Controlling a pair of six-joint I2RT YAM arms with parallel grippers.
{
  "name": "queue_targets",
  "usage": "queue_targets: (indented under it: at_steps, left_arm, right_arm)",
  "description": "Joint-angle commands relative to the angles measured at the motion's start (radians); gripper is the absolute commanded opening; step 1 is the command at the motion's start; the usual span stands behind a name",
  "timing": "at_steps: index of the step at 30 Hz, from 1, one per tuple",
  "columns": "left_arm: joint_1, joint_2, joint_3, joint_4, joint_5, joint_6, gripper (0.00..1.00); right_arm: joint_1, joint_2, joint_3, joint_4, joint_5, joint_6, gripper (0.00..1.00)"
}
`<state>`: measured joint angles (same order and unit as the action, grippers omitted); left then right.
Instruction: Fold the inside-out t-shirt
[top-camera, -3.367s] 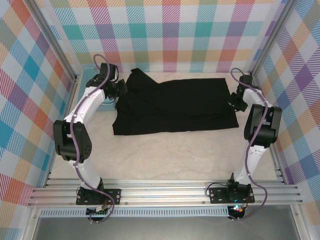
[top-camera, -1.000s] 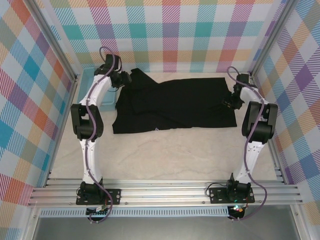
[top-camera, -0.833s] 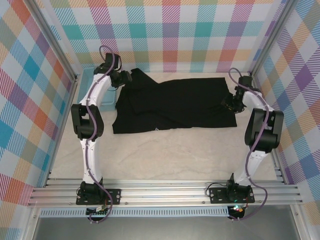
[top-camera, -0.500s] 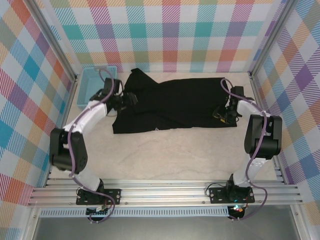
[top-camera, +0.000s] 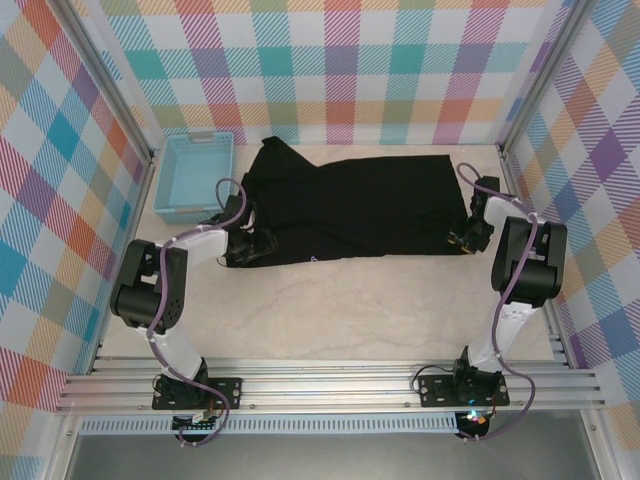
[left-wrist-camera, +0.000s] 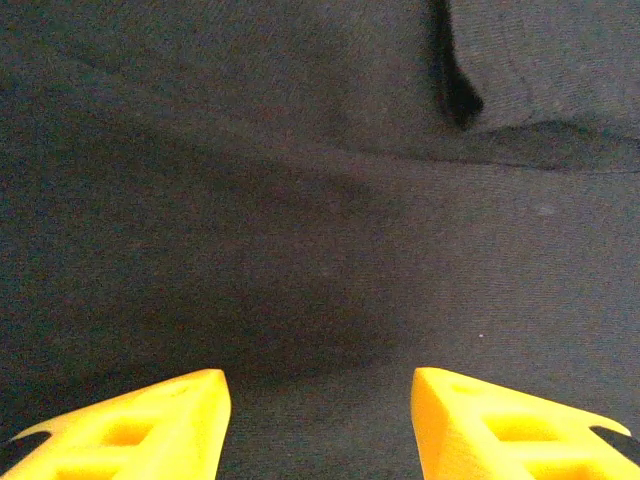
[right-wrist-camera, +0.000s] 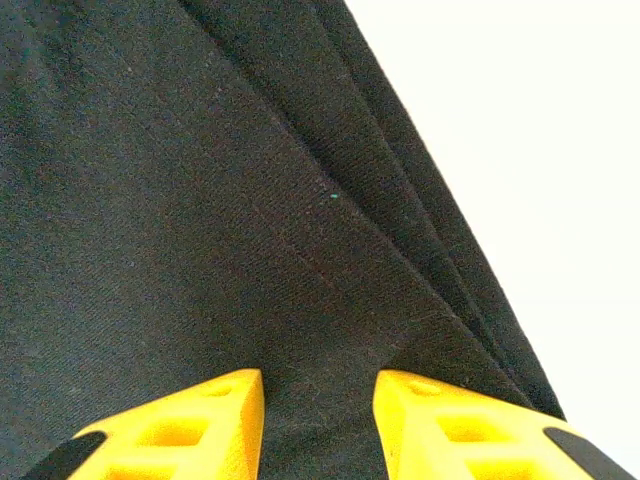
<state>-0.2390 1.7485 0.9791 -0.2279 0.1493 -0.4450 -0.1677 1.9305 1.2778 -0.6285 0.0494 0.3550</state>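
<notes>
A light blue basket (top-camera: 195, 178) is sitting in the far left corner of the pale counter (top-camera: 350, 320), just left of the inside-out t-shirt (top-camera: 350, 205) and apart from it. Checked walls (top-camera: 340, 70) are closing in the far, left and right sides.

The black shirt is lying flat across the far middle of the counter, its long side running left to right. One part is poking out toward the far left near the basket, and a small pale speck (top-camera: 312, 258) is showing at the near hem.

The left gripper (top-camera: 250, 245) is sitting down at the shirt's near left corner, its arm bending low across the counter just near of the basket. In the left wrist view its yellow fingers (left-wrist-camera: 140, 425) are standing well spread, with dark, gently rumpled cloth lying between and beyond them.

The right gripper (top-camera: 461, 238) is sitting at the near right corner, right on the shirt's edge. In the right wrist view its fingers (right-wrist-camera: 180, 425) are standing a little apart over layered cloth edges, with bare counter showing beside them. They are not yet nipping the fabric.
</notes>
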Motion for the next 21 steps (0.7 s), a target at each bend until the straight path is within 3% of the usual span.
queue_targets:
  at_steps: [1,10,15,21]
  left_arm:
    - [0.013,-0.032,-0.083,-0.028,-0.053,0.022,0.52]
    - [0.021,-0.165,-0.292,-0.042,-0.039,0.003,0.52]
    - [0.021,-0.227,-0.333,-0.087,-0.032,0.001,0.52]
    - [0.013,-0.348,-0.379,-0.145,0.017,-0.017,0.52]
  right_arm:
    - [-0.012,0.050,-0.010,-0.093,0.130,-0.029,0.29]
    - [-0.013,-0.023,-0.121,-0.120,0.292,-0.038,0.26]
    - [-0.011,-0.075,-0.186,-0.113,0.325,-0.022,0.25]
    - [-0.011,-0.250,-0.299,-0.067,0.335,0.017,0.26]
